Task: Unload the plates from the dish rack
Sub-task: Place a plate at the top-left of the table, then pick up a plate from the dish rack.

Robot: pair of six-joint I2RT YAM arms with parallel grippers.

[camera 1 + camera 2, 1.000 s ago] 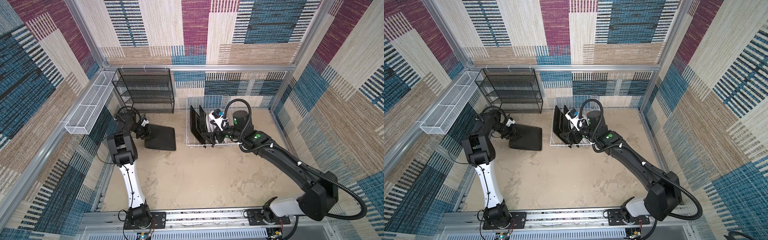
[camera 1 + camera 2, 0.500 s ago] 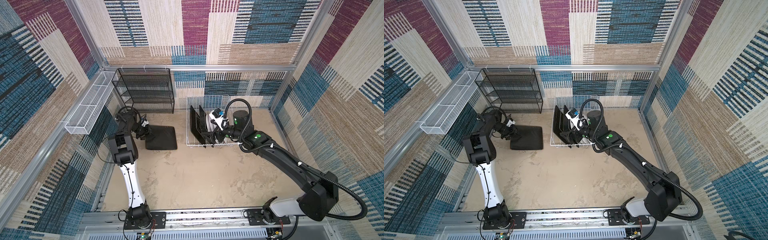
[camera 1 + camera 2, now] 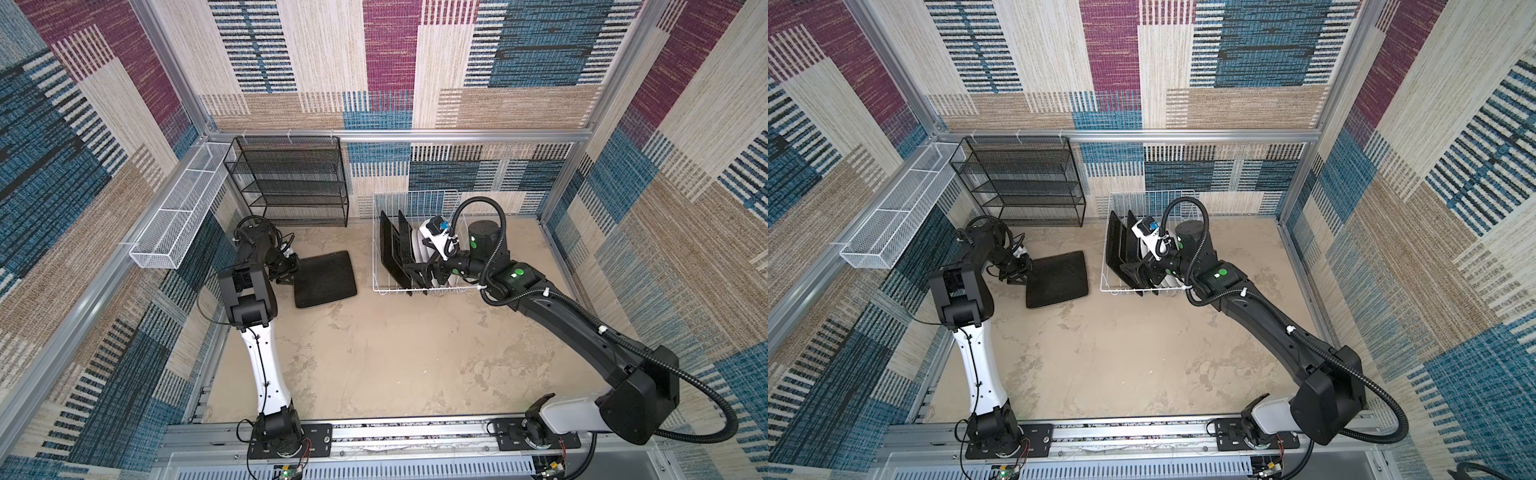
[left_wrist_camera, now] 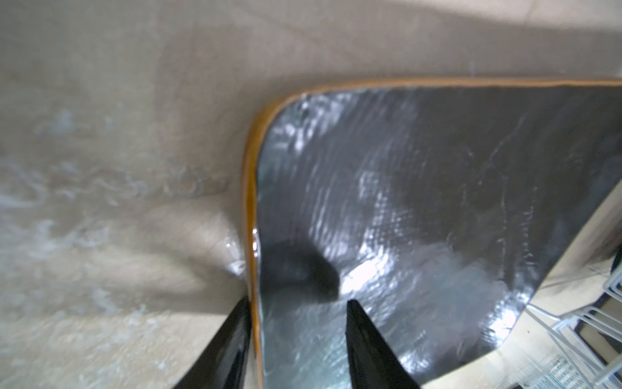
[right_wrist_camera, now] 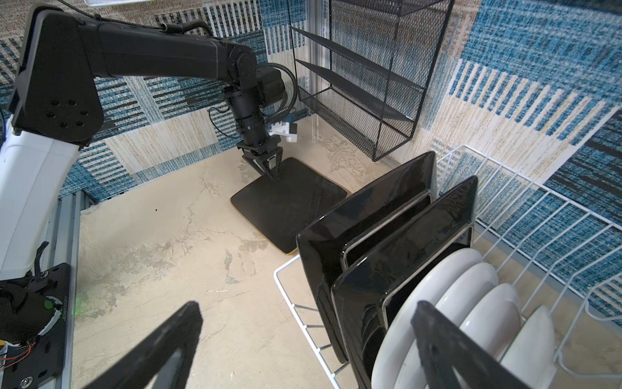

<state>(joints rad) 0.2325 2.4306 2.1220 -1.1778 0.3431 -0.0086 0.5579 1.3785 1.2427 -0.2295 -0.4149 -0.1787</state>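
Rack (image 3: pixel 415 203), two square plates (image 5: pixel 363 215), four round plates (image 5: pixel 447 286), one flat plate (image 3: pixel 328 278) (outside), both end effectors (image 4: pixel 298 304) (image 3: pixel 419 272) apart

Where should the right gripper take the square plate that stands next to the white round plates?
Take the inner square plate by its upper edge, from above, one finger on each face. It stands on edge in the dish rack, with the outer square plate and the round plates close beside it, so probably only the top edge is free.
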